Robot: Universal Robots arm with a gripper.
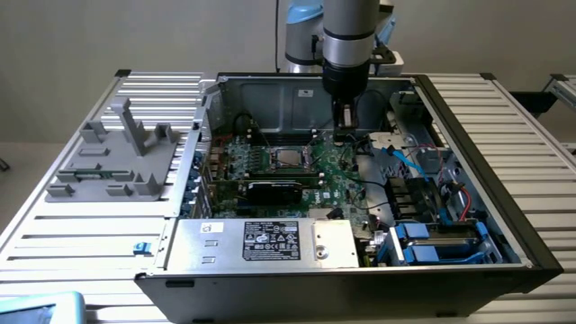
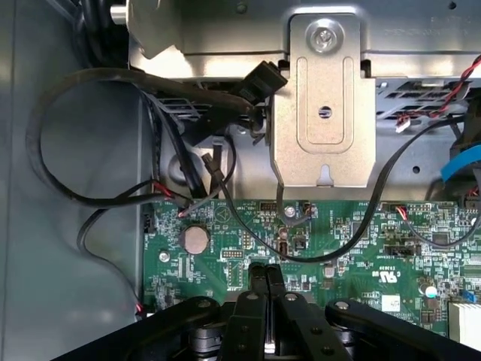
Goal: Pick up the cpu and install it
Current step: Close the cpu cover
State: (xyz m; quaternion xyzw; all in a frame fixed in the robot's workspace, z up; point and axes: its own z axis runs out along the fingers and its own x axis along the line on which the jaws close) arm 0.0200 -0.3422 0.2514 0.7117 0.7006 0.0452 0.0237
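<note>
An open computer case [image 1: 531, 260] lies on a slatted metal table [image 1: 81, 233], seen from above. Nearest is a silver power supply box [image 1: 270, 241] with a printed label. Beyond it lies the green motherboard [image 1: 333, 177].

The cpu [image 1: 288, 158] is a small shiny square. It lies flat in the dark socket [image 1: 270, 150] near the middle of the board, apart from the arm.

Just beyond the socket, toward the exterior view's right, the gripper [image 1: 344, 137] hangs low inside the case, close above the board. In the wrist view the gripper [image 2: 264, 280] has its two black fingers [image 2: 256, 280] pressed together, with nothing between them. It is closed and empty.

Black cables [image 2: 75, 197] loop over the right edge of the board. A folded metal bracket [image 2: 325, 113] stands to the right of the board. Outside the case, on the exterior view's left, sits a grey plastic fixture [image 1: 117, 155] with upright posts.

Judging by how things lie, the chip is already picked up and set in the socket, so the work is in its installing stage. Whether the chip is fully seated or latched cannot be told. Any move from here calls for little force and a path clear of the loose cables and the socket frame.
</note>
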